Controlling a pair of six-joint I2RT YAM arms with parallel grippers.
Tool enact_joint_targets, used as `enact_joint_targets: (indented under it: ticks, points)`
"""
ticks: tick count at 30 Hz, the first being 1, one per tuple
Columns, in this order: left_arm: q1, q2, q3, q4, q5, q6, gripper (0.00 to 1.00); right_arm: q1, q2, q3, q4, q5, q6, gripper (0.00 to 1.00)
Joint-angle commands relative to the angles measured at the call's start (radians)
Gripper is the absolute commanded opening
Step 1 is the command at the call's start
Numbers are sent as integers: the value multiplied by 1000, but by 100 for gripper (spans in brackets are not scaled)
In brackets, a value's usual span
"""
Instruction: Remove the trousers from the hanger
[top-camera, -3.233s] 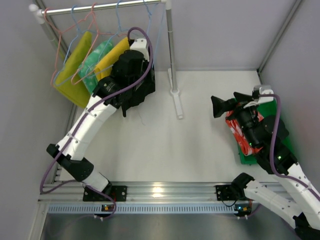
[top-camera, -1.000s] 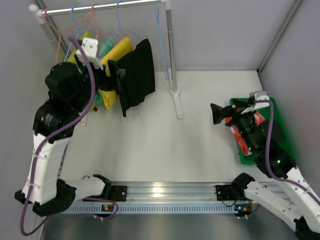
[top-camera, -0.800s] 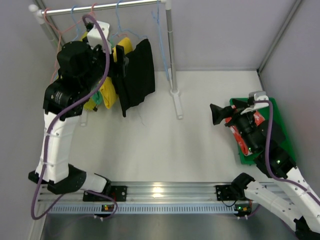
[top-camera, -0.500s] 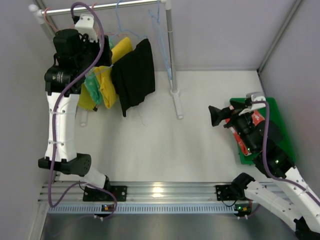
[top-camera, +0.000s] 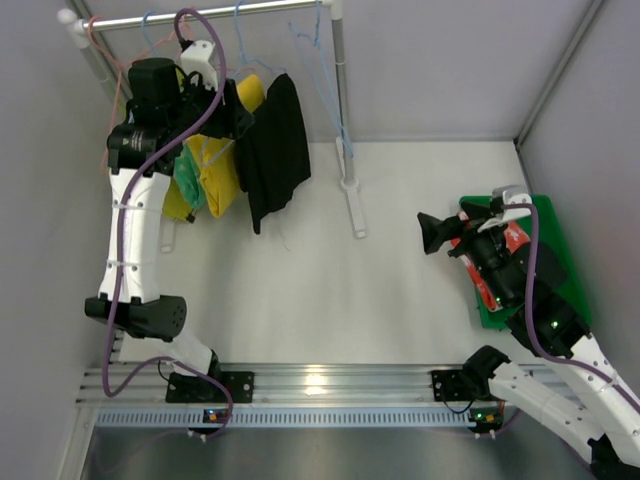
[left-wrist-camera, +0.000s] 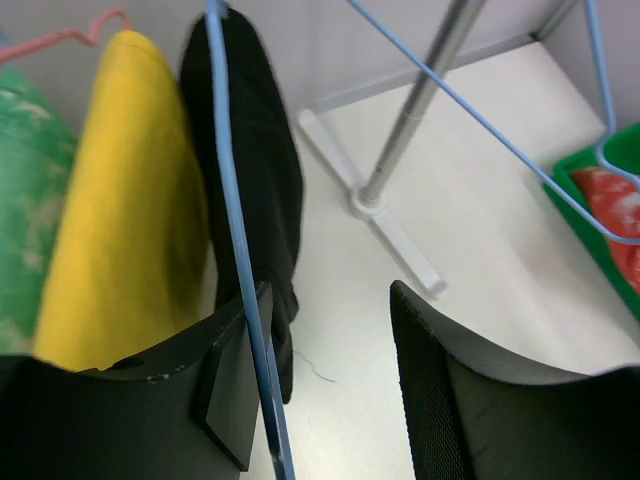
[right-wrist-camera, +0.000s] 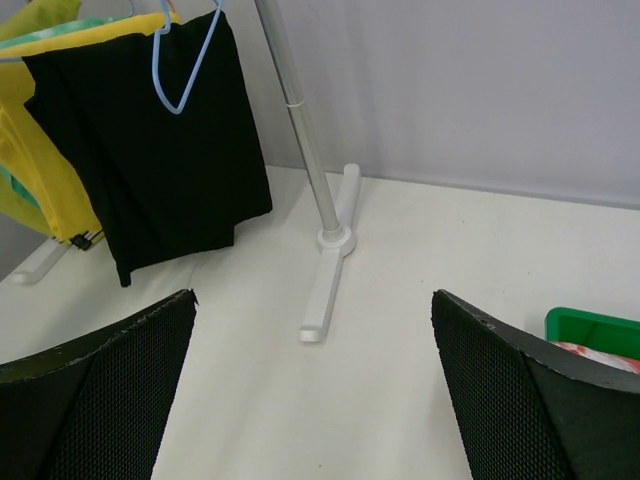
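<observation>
The black trousers (top-camera: 278, 150) hang folded over a blue hanger (left-wrist-camera: 228, 200) on the rack rail (top-camera: 200, 14). My left gripper (top-camera: 238, 118) is raised beside them. In the left wrist view its jaws (left-wrist-camera: 330, 390) are apart, and the hanger's blue wire runs along the inner face of the left finger (left-wrist-camera: 235, 395); nothing is clamped. The black trousers (left-wrist-camera: 250, 150) hang just beyond that finger. The red-orange trousers (top-camera: 468, 255) lie in the green tray (top-camera: 552, 232), partly under my right arm. My right gripper (top-camera: 428, 232) stands wide open over the table, empty (right-wrist-camera: 315, 400).
A yellow pair (top-camera: 215, 175) and a green patterned pair (top-camera: 188, 175) hang left of the black one. An empty blue hanger (top-camera: 322, 70) hangs at the rail's right end. The rack post (top-camera: 343, 100) and its foot (top-camera: 355, 205) stand mid-table. Grey walls enclose the table.
My left arm has swung up and right, bringing its gripper against the black trousers' hanger, and its jaws have widened. The black trousers shifted slightly. The right arm has stayed still.
</observation>
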Motion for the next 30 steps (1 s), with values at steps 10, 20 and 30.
enact_joint_targets:
  ticks: [10, 20, 30]
  points:
    - [12, -5, -151, 257, 400, -557, 66, -14, -12, -11, -12, -11, -6, 100]
    - [15, -5, -253, 611, 424, -859, 66, -14, -29, -15, -26, -9, -12, 99]
    - [52, 30, -260, 731, 437, -1002, 43, -14, -46, -27, -24, -8, -20, 100]
